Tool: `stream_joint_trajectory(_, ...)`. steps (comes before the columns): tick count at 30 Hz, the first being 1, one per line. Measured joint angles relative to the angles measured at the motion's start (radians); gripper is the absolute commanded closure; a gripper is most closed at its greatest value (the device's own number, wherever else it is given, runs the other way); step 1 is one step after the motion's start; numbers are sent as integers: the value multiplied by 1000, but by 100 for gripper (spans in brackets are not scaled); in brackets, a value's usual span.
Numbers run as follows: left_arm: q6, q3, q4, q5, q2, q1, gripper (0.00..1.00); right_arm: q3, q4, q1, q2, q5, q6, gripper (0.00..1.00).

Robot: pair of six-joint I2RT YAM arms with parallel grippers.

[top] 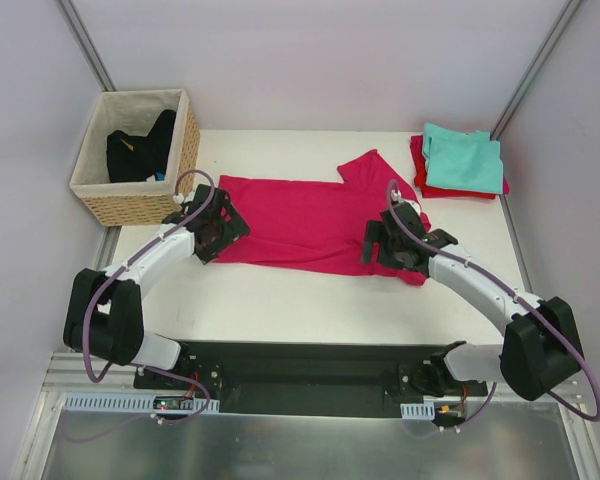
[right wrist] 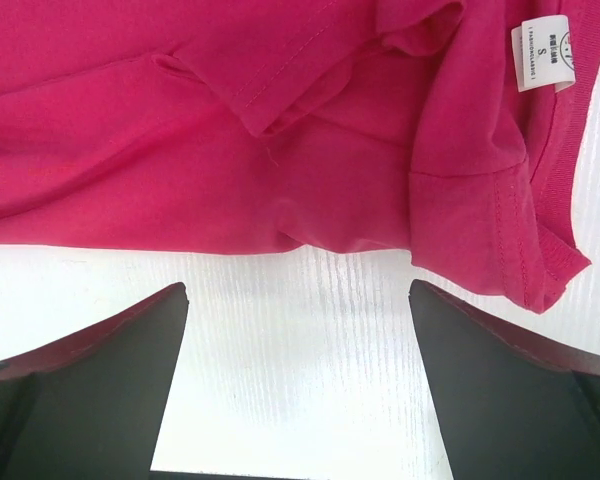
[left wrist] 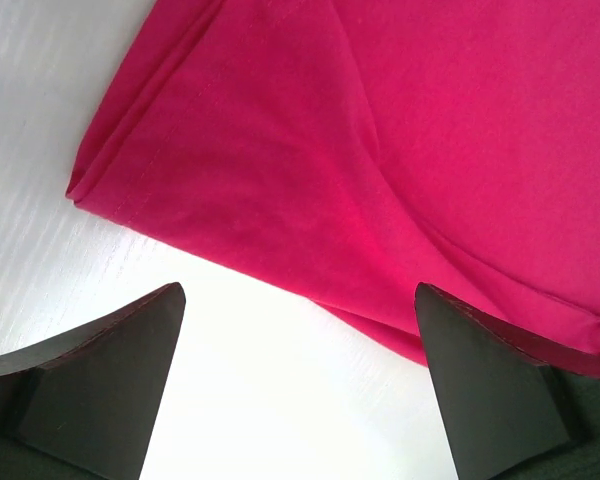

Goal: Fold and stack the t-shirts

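Both sets of jaws stand wide open and empty, the left arm (top: 160, 250) at the hem end and the right arm (top: 470, 280) at the collar end of the magenta t-shirt (top: 300, 222), which lies half-folded on the bench (top: 280, 300). Soft, limp cotton probably sags, so pinching the doubled edges seems best.

The teal tee (top: 464, 160) hides most of the red tee (top: 418, 168).

pink tee (top: 300, 225) flat (folded), teal (top: 465, 160) atop red (top: 421, 172)

Magenta tee (top: 300, 222), teal tee (top: 464, 160), red tee (top: 427, 183)
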Motion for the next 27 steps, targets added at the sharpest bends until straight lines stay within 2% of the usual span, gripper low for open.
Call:
stream_joint_trajectory(10,6,-9,77,0,84,-39,1,-2,18,3,3,12,-3,3)
stream_joint_trajectory(17,32,4,114,-9,153,-39,1,0,54,3,64,8,-4,3)
stream_joint_trajectory(27,55,114,141,-5,175,-39,1,5,89,3,115,-1,-5,3)
